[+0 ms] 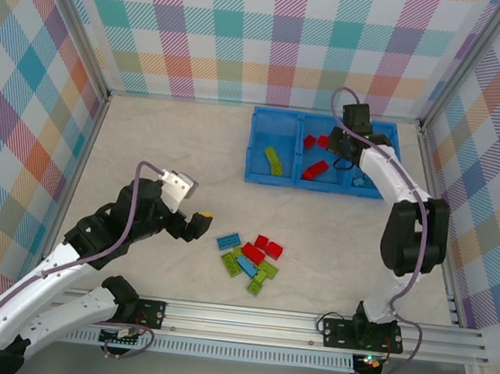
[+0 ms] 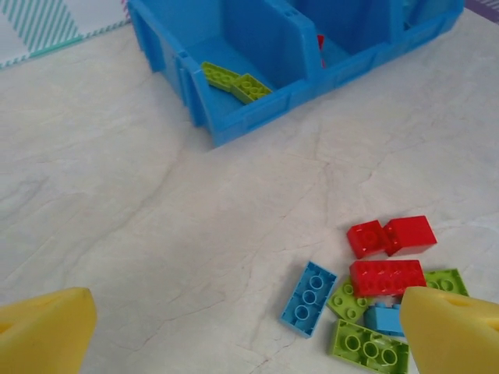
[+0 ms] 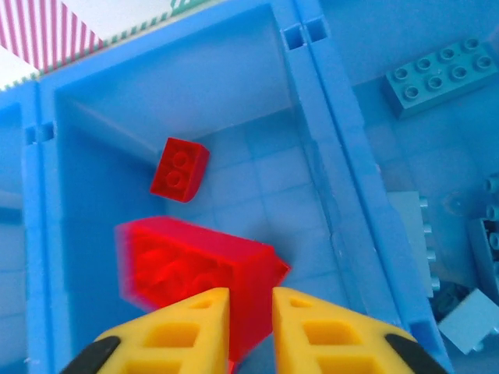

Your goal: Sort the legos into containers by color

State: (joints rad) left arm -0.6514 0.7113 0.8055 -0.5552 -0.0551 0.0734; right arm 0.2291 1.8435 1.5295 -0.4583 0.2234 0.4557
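A bright blue translucent plastic bin (image 1: pixel 273 180), divided into three square compartments in a row, is seen at the far side of a pale table (image 1: pixel 165 141). Near the arms, a loose pile of small studded plastic bricks (image 1: pixel 248 261) is spread on the table, several touching or overlapping.

In the pile, three red, two blue and at least three lime green bricks can be counted; part of it is hidden behind a finger. In the bin, two green bricks lie in the left compartment, at least three red in the middle one, and several blue in the right one, partly covered by the arm.

The right gripper (image 3: pixel 249 294) is held over the middle compartment with its jaws only narrowly parted. A blurred red brick (image 3: pixel 199 273) is seen at its tips; whether it is gripped cannot be told. The left gripper (image 2: pixel 248 319) is spread wide and empty, just beside the pile.

The bricks are judged light, rigid and smooth, so likely to slip. A pinch across the flat side walls is advised, starting with the lone blue brick (image 2: pixel 309 298) at the pile's edge.
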